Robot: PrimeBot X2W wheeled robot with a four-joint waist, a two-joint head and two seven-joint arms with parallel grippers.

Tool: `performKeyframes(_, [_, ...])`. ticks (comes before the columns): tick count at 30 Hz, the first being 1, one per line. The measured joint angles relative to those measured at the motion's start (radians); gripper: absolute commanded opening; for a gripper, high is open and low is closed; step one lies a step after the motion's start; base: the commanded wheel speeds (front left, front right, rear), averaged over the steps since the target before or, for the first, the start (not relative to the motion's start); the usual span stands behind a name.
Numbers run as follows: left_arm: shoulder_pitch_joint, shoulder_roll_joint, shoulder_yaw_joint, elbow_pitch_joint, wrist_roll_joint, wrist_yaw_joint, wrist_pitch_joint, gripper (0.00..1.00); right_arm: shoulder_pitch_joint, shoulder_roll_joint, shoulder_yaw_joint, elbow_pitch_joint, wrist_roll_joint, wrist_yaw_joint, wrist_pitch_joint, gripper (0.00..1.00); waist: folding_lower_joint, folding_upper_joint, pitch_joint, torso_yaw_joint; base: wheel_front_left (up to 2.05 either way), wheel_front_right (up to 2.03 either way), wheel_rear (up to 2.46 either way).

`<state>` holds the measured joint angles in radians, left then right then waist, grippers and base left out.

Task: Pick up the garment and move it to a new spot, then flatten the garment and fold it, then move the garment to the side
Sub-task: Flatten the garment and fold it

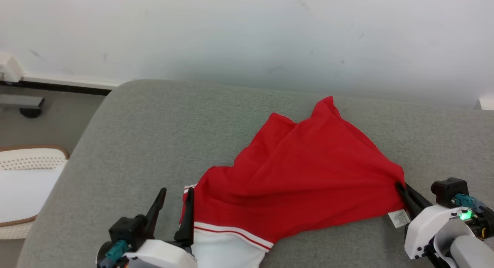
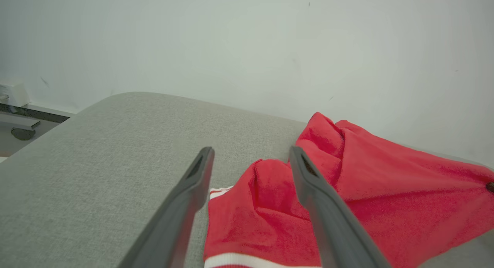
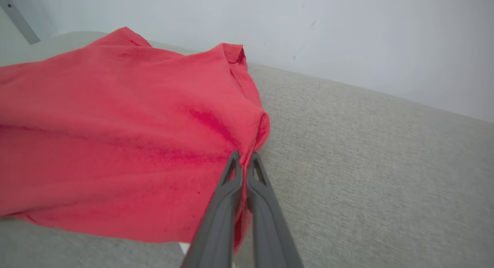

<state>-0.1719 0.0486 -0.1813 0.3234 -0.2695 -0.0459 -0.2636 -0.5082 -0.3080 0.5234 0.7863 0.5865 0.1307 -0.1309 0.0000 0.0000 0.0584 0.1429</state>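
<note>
Looking at this one, the red garment [image 1: 301, 171] is sprawled over the near-right part of the grey cushion [image 1: 154, 136]. It's bunched into a rough triangle whose peak points at the far edge by the wall [image 1: 247, 36].

The right gripper [image 1: 401, 189] has both fingers pressed together on the garment's right-hand corner, just above the little white label [image 1: 398, 218]. Tight creases fan out from that pinch, so my read is it's pulling that corner out fast and about to let go.

The left gripper [image 1: 177, 191] is spread wide with nothing in it. One finger sits against the garment's left edge, just above the white striped hem [image 1: 231, 231], and the other is over bare cushion. It's staying open, so I'd guess the right gripper spreading its corner and letting go is the step in hand.

Flattening and folding look undone, since it's all rumpled. The risk I see is the left fingers nudging the hem away.
</note>
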Motion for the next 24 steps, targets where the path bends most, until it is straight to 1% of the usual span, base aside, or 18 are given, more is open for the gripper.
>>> performKeyframes(5, [0.009,0.0,0.001,-0.001,-0.001,0.004,0.0,1.0,0.088,-0.078,-0.043,-0.092,-0.037,0.0,0.125,0.0,0.0,0.0,-0.008,-0.053,0.0,0.0,0.0])
performKeyframes(8, [0.014,0.0,0.0,-0.003,-0.002,0.007,0.0,1.0,0.138,-0.132,-0.1,-0.162,-0.121,0.001,0.17,0.0,0.0,0.0,-0.01,-0.08,0.0,0.0,0.0])
performKeyframes(9, [0.015,0.0,0.001,-0.003,-0.002,0.007,0.0,1.0,0.155,-0.14,-0.131,-0.187,-0.134,0.001,0.186,0.0,0.0,0.0,-0.01,-0.088,0.0,0.0,0.0])
performKeyframes(11, [0.015,0.0,-0.002,-0.003,-0.002,0.007,0.0,1.0,0.198,-0.13,-0.176,-0.24,-0.167,0.001,0.213,0.0,0.0,0.0,-0.01,-0.102,0.0,0.0,0.0])
performKeyframes(12, [0.015,0.0,-0.004,-0.003,-0.002,0.007,0.0,1.0,0.222,-0.119,-0.196,-0.26,-0.187,0.001,0.23,0.08,0.0,0.0,-0.008,-0.109,0.0,0.0,0.0])
performKeyframes(13, [0.015,0.0,-0.007,-0.002,-0.003,0.006,0.0,1.0,0.243,-0.106,-0.22,-0.277,-0.199,0.001,0.241,0.36,0.0,0.0,-0.007,-0.114,0.0,0.0,0.0])
performKeyframes(14, [0.014,0.0,-0.006,-0.002,-0.003,0.005,0.0,1.0,0.262,-0.087,-0.245,-0.293,-0.208,0.001,0.246,1.0,0.0,0.0,-0.005,-0.119,0.0,0.0,0.0])
performKeyframes(18, [0.012,0.0,-0.003,0.001,-0.003,0.003,0.0,1.0,0.316,-0.03,-0.329,-0.343,-0.25,0.001,0.263,1.0,0.0,0.0,-0.001,-0.133,0.0,0.0,0.0])
performKeyframes(24, [0.012,0.0,0.01,0.006,0.01,-0.002,0.0,1.0,0.356,0.051,-0.5,-0.481,-0.339,0.001,0.192,1.0,0.0,0.0,-0.009,-0.15,0.0,0.0,0.0])
